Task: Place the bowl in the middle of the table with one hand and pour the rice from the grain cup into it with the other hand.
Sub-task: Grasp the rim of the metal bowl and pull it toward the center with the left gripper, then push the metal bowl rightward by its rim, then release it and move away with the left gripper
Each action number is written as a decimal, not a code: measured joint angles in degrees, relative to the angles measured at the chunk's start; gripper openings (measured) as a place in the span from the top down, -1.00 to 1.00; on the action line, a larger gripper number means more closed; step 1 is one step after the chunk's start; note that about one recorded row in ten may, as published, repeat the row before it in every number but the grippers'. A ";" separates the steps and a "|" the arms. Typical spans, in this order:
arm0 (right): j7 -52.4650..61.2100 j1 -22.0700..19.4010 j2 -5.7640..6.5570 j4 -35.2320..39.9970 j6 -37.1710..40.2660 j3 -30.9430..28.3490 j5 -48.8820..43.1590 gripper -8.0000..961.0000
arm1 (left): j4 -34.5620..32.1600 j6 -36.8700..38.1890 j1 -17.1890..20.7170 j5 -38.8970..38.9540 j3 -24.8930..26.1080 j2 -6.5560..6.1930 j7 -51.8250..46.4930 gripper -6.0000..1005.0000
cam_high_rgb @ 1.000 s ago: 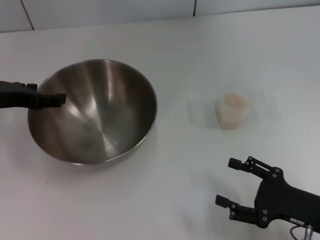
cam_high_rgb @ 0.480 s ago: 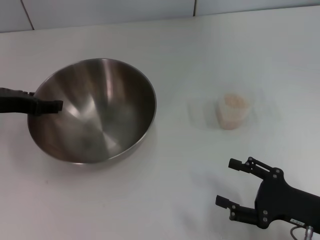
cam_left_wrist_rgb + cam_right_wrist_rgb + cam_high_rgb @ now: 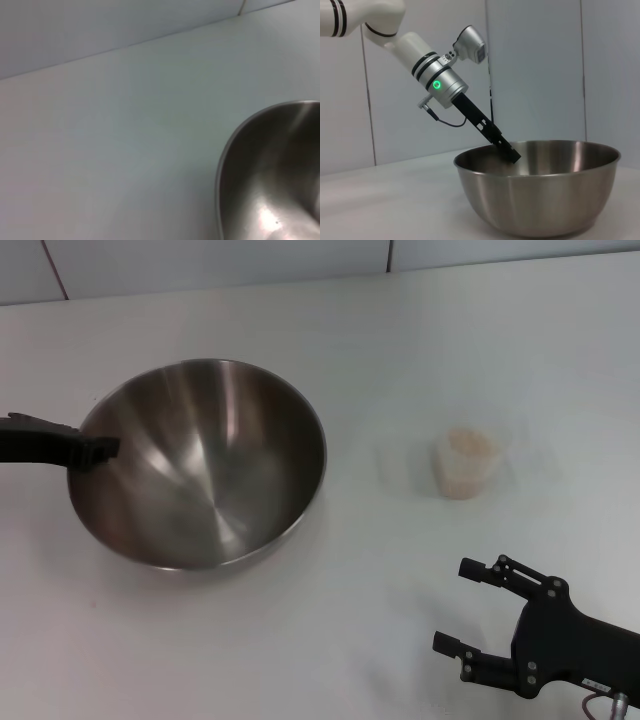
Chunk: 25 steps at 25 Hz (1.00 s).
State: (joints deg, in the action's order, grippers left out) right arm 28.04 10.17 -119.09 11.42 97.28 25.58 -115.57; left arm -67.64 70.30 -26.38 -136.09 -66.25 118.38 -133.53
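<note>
The big steel bowl [image 3: 200, 465] stands on the white table [image 3: 350, 330], left of centre. My left gripper [image 3: 100, 449] is closing on its left rim, one finger reaching inside; the right wrist view shows this gripper [image 3: 512, 154] at the rim of the bowl [image 3: 540, 200]. The left wrist view shows only part of the bowl [image 3: 280, 175]. The clear grain cup [image 3: 466, 463] stands upright to the bowl's right, with rice [image 3: 470, 443] in it. My right gripper [image 3: 456, 605] is open and empty near the table's front right, well short of the cup.
A grey panelled wall [image 3: 200, 260] runs along the table's far edge. Bare tabletop lies between the bowl and the cup.
The bowl has slid a little to the right with my left gripper on its rim. The right arm and the cup have not moved.
</note>
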 joint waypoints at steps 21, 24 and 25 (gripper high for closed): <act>-0.01 0.18 0.00 0.03 0.00 0.08 -0.20 -0.73 | 8.06 6.21 -9.16 1.91 10.13 -0.16 1.94 0.90; 0.00 0.28 0.00 0.00 0.02 0.26 -0.21 -0.73 | 9.95 5.56 -11.89 2.30 9.88 0.07 2.93 0.87; 0.00 0.32 0.00 0.00 0.10 0.29 -0.21 -0.73 | 12.00 4.61 -13.95 2.53 9.73 0.10 3.41 0.86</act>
State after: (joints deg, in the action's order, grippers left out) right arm 28.03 10.49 -119.09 11.42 97.38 25.87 -115.78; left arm -55.65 74.91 -40.32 -133.56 -56.52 118.48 -130.11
